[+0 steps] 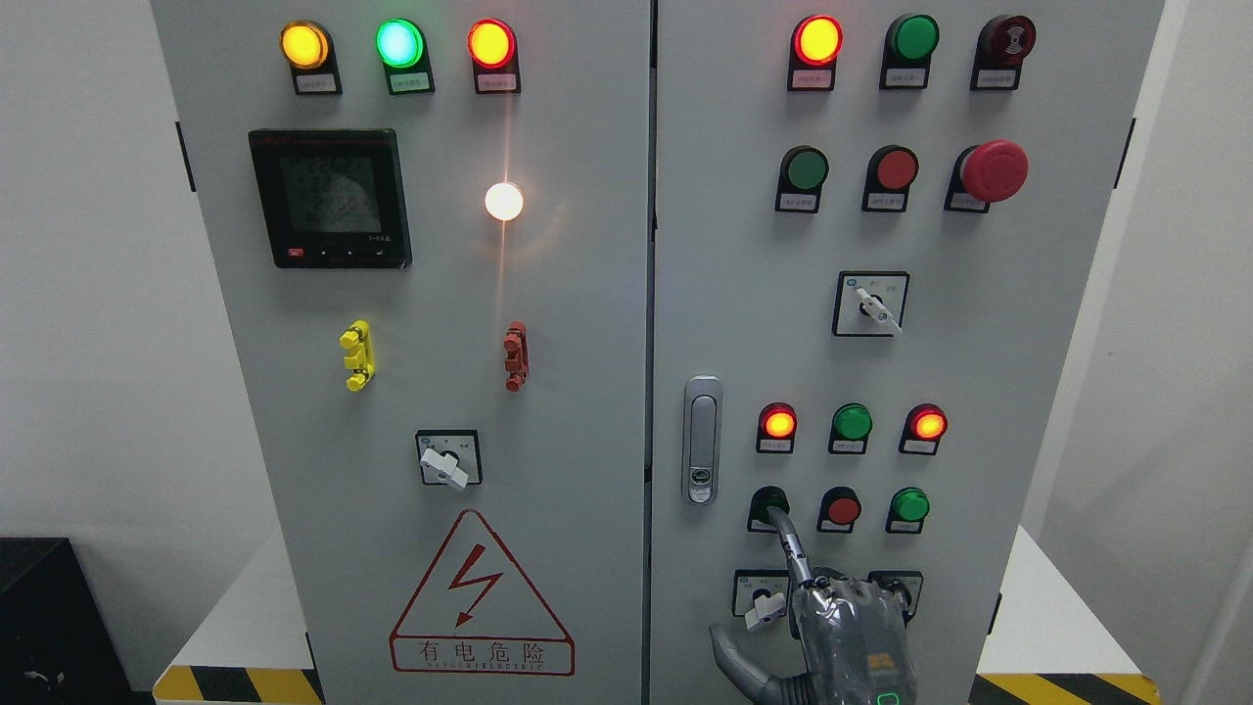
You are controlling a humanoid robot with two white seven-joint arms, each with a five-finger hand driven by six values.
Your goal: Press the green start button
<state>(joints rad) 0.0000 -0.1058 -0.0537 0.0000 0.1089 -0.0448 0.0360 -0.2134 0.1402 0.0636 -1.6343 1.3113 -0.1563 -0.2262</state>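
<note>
My right hand (850, 636) rises from the bottom edge in front of the right cabinet door. Its index finger (786, 541) is stretched up and left, with the tip touching a dark green push button (766, 502) at the left of the lower button row. The other fingers are curled in and hold nothing, and the thumb (732, 658) sticks out to the left. A red button (842, 509) and a brighter green button (910, 505) follow in the same row. My left arm does not show.
Above that row sit a red lamp (778, 423), a green lamp (852, 422) and a second red lamp (927, 424). A door handle (701, 441) stands left of them. A rotary switch (764, 602) lies beside my hand. A red mushroom stop button (994, 170) is high up.
</note>
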